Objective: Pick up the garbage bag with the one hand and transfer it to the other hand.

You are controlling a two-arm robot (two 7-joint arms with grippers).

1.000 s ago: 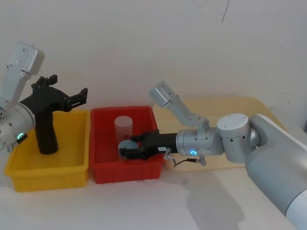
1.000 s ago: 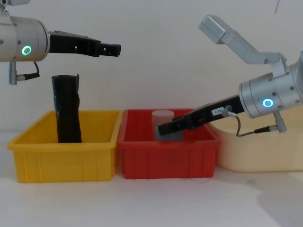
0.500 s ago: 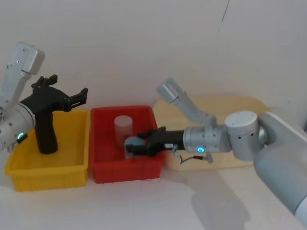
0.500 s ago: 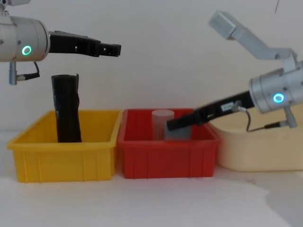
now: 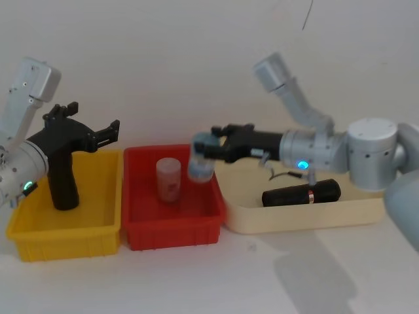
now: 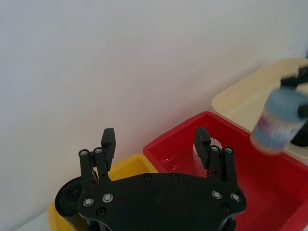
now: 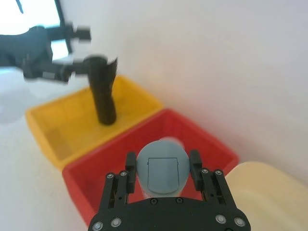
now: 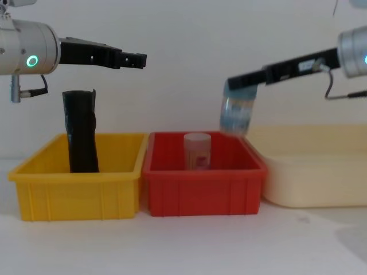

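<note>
**A:** Left gripper (image 5: 93, 116) hangs over the yellow bin (image 5: 65, 239), green ring lit, fingers spread wide with nothing between them. Just beneath it a tall black roll (image 5: 62, 180) stands upright in that bin.

**B:** And the right gripper (image 5: 204, 149), blue ring on the wrist, is up in the air, closed around a grey-blue bottle (image 5: 200, 167). The right wrist view shows the bottle's cap squeezed between both fingers (image 7: 130, 163).

**A:** Where is that bottle hanging?

**B:** Above the right side of the red bin (image 5: 173, 235), its bottom close to rim height. The chest view has it dangling below the fingertips, tilted a little.

**A:** Down in the red bin a pale, capped container (image 5: 168, 180) stands upright, apart from the bottle.

**B:** Now the garbage bag (image 5: 301, 194): it lies on its side in the cream tray (image 5: 301, 219), to the right of the red bin. Smooth black roll, with a red-and-white label near its right end. Neither gripper touches it; the right arm's wrist passes above it.

**A:** All three containers sit in a row on the white surface (image 5: 262, 281), yellow on the left, red in the middle, cream on the right.
</note>
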